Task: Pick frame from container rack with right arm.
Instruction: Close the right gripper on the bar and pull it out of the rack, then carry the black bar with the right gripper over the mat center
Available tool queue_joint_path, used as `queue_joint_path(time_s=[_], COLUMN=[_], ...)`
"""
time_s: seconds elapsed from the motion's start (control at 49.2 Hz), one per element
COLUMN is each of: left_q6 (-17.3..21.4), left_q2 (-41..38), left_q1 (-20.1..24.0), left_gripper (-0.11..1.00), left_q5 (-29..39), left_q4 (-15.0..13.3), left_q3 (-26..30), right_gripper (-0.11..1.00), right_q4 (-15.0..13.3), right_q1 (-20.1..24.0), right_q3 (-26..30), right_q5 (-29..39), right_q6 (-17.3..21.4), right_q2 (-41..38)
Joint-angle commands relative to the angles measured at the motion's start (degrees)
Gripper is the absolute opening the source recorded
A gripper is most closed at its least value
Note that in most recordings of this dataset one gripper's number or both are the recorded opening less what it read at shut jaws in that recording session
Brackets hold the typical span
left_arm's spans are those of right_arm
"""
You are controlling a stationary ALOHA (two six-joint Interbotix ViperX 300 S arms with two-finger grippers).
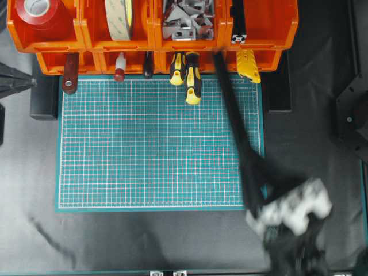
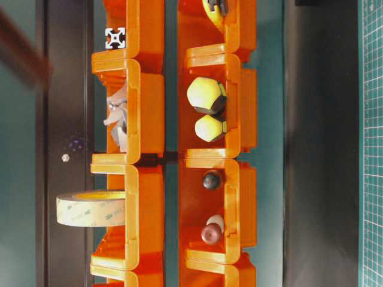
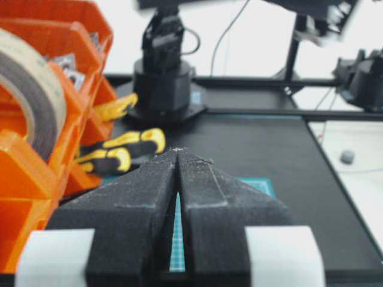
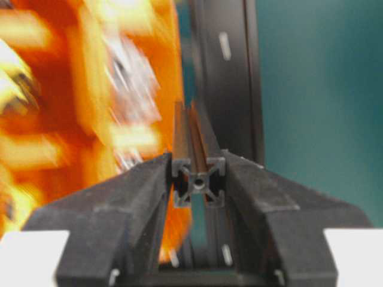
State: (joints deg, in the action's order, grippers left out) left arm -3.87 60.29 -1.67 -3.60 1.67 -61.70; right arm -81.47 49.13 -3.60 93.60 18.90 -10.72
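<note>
My right gripper (image 1: 256, 178) is shut on the frame (image 1: 233, 115), a long slim black slotted bar. It slants from the orange container rack (image 1: 86, 40) down over the right part of the green mat (image 1: 144, 149), blurred by motion. In the right wrist view the bar's silvery cut end (image 4: 198, 179) sits clamped between the black fingers (image 4: 143, 197), with the rack a blur on the left. A second black bar (image 1: 238, 23) stands in the upper right bin; its cut end shows in the table-level view (image 2: 115, 37). My left gripper (image 3: 178, 153) is shut and empty at the left side.
The upper bins hold a red tape roll (image 1: 37, 11), a beige tape roll (image 1: 119, 17) and metal brackets (image 1: 185, 20). Black-and-yellow screwdrivers (image 1: 192, 80), a yellow tool (image 1: 248, 64) and other handles stick out of the lower bins over the mat's far edge.
</note>
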Motion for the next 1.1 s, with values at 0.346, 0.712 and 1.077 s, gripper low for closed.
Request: queue_joint_path(time_s=[0.346,0.712,1.077], left_q6=[-0.3,-0.4,-0.3], left_q2=[-0.6,-0.6,-0.6], left_q1=[-1.5,-1.5,-1.8], left_gripper=[0.00,0.00,0.00], left_q5=[-0.8,-1.0,-0.8], left_q4=[0.2,0.2,0.2], left_q3=[2.5,3.4,3.6], right_gripper=[0.25,0.25,0.25], right_q4=[11.9,13.5,13.4], right_q1=[3.6,-1.4,-12.9], right_q3=[1.8,-9.1,-15.9], right_q5=[-14.3,-28.5,-45.9], right_q6=[-2.6,-1.8,-2.8], right_q2=[-1.9,-0.4,-0.4])
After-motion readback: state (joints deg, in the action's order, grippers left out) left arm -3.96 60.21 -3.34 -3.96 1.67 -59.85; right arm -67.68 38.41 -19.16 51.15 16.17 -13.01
